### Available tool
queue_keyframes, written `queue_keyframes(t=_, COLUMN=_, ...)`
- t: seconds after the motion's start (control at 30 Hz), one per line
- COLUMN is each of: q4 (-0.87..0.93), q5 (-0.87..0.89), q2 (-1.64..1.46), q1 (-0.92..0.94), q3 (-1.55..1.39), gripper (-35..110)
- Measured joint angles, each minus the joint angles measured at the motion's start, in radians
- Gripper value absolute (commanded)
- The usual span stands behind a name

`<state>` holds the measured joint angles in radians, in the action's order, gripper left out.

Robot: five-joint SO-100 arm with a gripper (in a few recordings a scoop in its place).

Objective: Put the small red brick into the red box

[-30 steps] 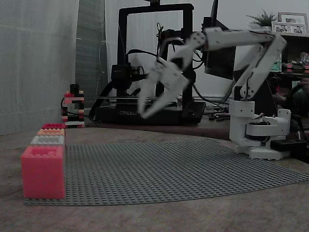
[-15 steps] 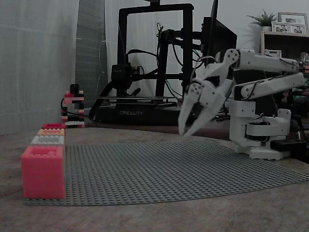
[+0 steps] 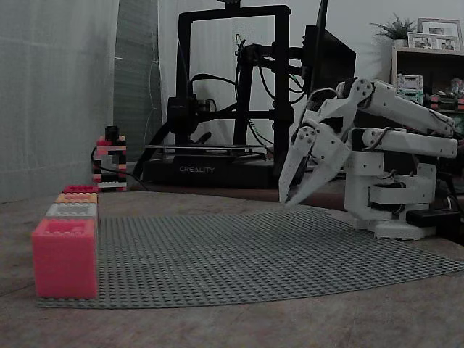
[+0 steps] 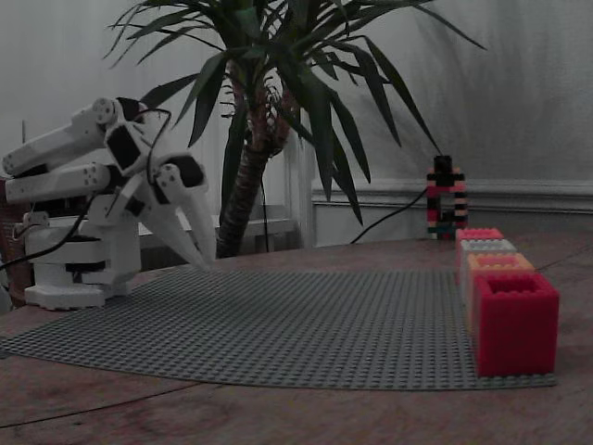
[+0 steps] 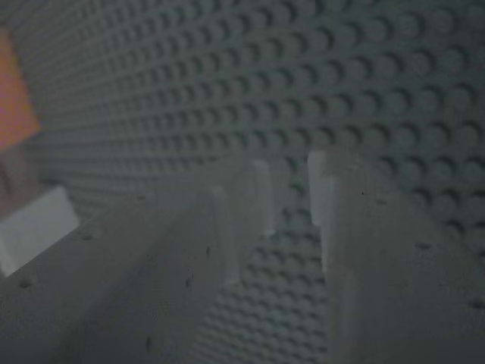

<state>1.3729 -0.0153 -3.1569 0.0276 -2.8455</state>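
Note:
The red box (image 3: 64, 257) (image 4: 515, 320) stands open-topped on a corner of the grey studded baseplate (image 3: 254, 254) (image 4: 278, 324); its floor is hidden from both fixed views. My white gripper (image 3: 288, 200) (image 4: 206, 262) hangs folded back close to the arm's base (image 3: 391, 196), tips down over the plate and far from the box. In the wrist view the fingers (image 5: 258, 201) stand almost together, a thin strip of studs showing in the gap and nothing held.
Behind the red box runs a row of a white box (image 3: 71, 210), an orange box (image 3: 76, 197) and a pink one (image 3: 80, 188). A small brick tower (image 3: 110, 163) and a 3D printer (image 3: 232, 94) stand behind the plate. A potted plant (image 4: 269, 111) rises behind it.
The arm has folded back toward its base, carrying the gripper to the right and down in the fixed view. Its fingers, together a second ago, have stayed together.

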Motion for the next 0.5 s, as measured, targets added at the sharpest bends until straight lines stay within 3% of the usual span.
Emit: queue_keyframes(t=0.5, q4=0.009, q5=0.0, q2=-0.051, q1=-0.018, q3=-0.012, gripper=0)
